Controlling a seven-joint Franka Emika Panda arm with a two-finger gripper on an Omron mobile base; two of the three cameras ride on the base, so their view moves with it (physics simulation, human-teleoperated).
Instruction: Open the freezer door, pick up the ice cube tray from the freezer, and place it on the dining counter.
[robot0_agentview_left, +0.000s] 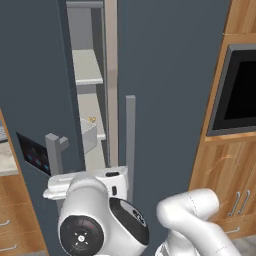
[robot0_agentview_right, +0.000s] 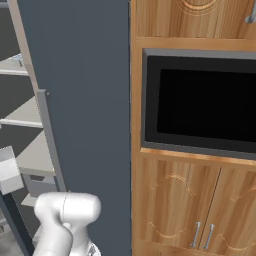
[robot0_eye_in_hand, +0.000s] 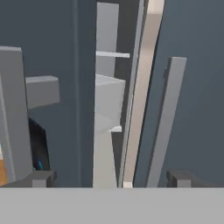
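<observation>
The freezer door stands only partly ajar, leaving a narrow gap onto the freezer shelves. The end effector hangs wide open and empty in front of that gap, between the door's handle and the neighbouring door's handle, likely because the door needs swinging wider. I cannot make out the tray on the shelves.

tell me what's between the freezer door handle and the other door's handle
In the left base view, between the freezer door's handle and the plain door's handle there is the gap into the freezer, with light grey shelves.
</observation>
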